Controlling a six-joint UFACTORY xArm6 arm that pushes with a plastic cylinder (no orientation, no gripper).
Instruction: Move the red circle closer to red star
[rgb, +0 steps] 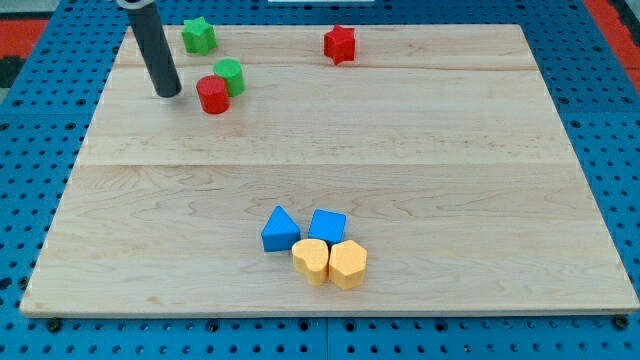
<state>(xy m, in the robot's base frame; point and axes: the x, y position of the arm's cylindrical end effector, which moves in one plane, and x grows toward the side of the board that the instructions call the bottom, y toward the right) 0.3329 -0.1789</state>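
Camera view: my tip (168, 93) just left of red circle (212, 95) (no claw fitted); red star (340, 44) well right.

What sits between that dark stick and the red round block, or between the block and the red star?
Nothing visible between the stick and the red block: my tip stands just left of the red circle block. The green circle block touches it up-right, partly in the path to the red star block.

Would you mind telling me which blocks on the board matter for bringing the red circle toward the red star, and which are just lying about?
Belong to the job:
red circle
red star
my tip, just to the view's left of the red circle

Just lying about:
green circle, touching the red circle
green star
blue triangle
blue cube
two yellow blocks
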